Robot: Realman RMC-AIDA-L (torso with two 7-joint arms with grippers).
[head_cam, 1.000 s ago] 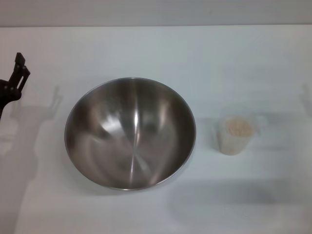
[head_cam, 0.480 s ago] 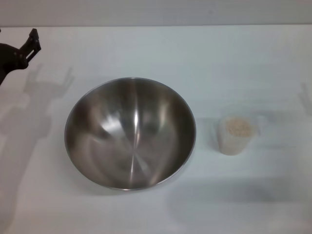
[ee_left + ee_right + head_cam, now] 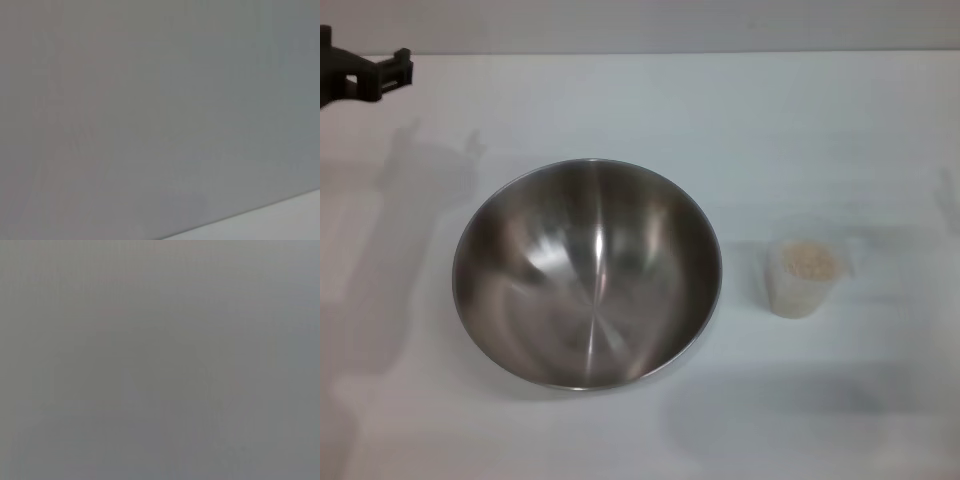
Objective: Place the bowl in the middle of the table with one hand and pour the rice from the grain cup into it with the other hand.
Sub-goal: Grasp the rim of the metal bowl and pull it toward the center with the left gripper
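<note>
Bowl (image 3: 588, 273) sits beside grain cup (image 3: 804, 278); left gripper (image 3: 392, 72) far-left

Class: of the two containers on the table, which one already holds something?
The grain cup, right of the bowl: it holds rice, while the bowl is empty.

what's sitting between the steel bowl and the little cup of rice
Nothing: in the head view only a bare strip of white table separates the bowl from the grain cup.

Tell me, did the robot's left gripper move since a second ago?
Yes. The left gripper has gone up the head view toward the table's far edge, farther from the bowl, which stayed put.
</note>
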